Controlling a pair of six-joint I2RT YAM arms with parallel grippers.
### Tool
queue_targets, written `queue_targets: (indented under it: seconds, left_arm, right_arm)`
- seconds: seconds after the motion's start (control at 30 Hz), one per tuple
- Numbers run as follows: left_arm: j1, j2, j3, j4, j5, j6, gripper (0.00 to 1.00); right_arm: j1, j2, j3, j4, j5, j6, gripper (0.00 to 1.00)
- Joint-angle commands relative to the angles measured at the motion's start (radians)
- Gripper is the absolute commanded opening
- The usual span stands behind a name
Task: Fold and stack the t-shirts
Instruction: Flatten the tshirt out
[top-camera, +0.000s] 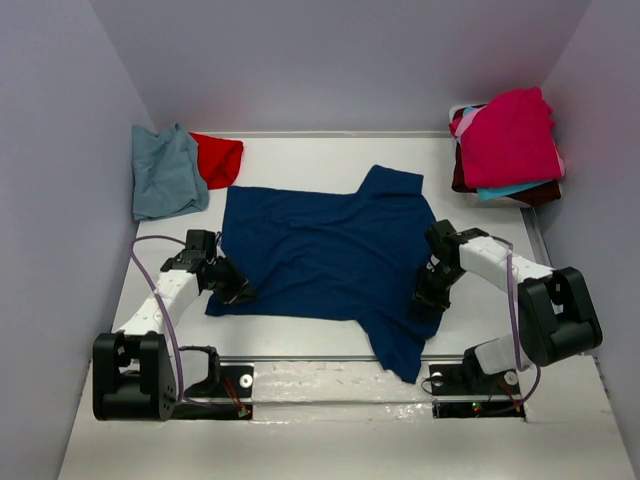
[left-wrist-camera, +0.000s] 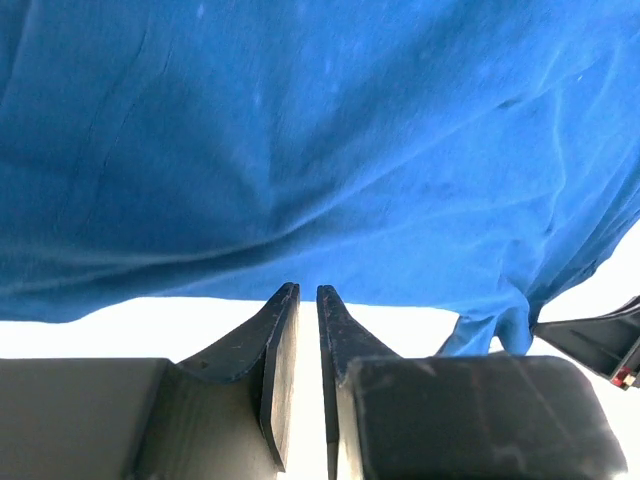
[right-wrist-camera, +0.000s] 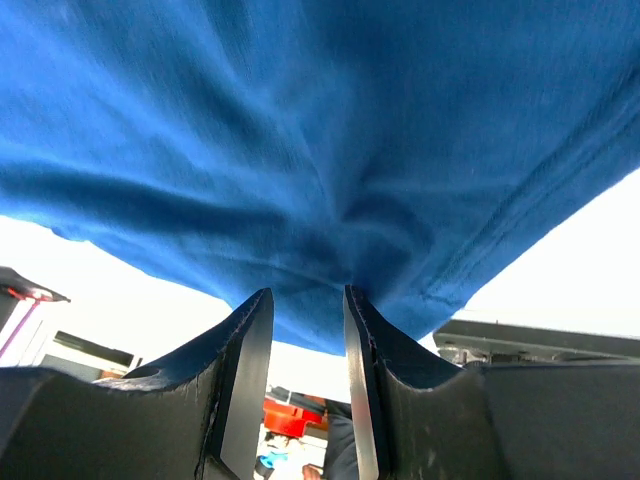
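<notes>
A navy t-shirt (top-camera: 330, 250) lies spread flat on the white table, no print showing, one sleeve hanging toward the front edge. My left gripper (top-camera: 240, 292) sits low at its front left hem. In the left wrist view the jaws (left-wrist-camera: 307, 290) are nearly together with only table between them, and the shirt (left-wrist-camera: 320, 150) lies just past the tips. My right gripper (top-camera: 428, 298) rests on the shirt's right side. In the right wrist view it (right-wrist-camera: 308, 292) is open, with bunched cloth (right-wrist-camera: 320, 170) at the tips.
A folded blue-grey tee (top-camera: 165, 175) and a red tee (top-camera: 218, 158) lie at the back left. A pile with a magenta tee (top-camera: 510, 135) over turquoise (top-camera: 505, 190) and maroon (top-camera: 540, 195) cloth sits at the back right. Grey walls close in three sides.
</notes>
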Motion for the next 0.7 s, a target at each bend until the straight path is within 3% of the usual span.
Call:
queue_targets:
  seconds: [0.0,0.17,0.33,0.5,0.67]
  left_arm:
    - [0.005,-0.055,0.000,-0.078,0.025,-0.014,0.24]
    - [0.005,-0.020,0.089,-0.079,-0.045,0.051,0.28]
    - [0.005,0.047,0.204,-0.055,-0.096,0.104,0.41]
    - [0.005,0.222,0.367,-0.007,-0.085,0.153,0.48]
    - [0.005,0.424,0.532,0.031,-0.062,0.194,0.48]
  right_arm:
    - [0.011,-0.071,-0.018,-0.068,-0.032,-0.007,0.41]
    - [0.011,-0.087,0.038,-0.070,-0.014,0.003,0.43]
    - [0.011,-0.033,0.180,-0.039,0.055,0.012,0.46]
    - [0.011,0.045,0.356,-0.012,0.161,0.030,0.49]
    - [0.011,0.212,0.536,0.019,0.208,0.036,0.49]
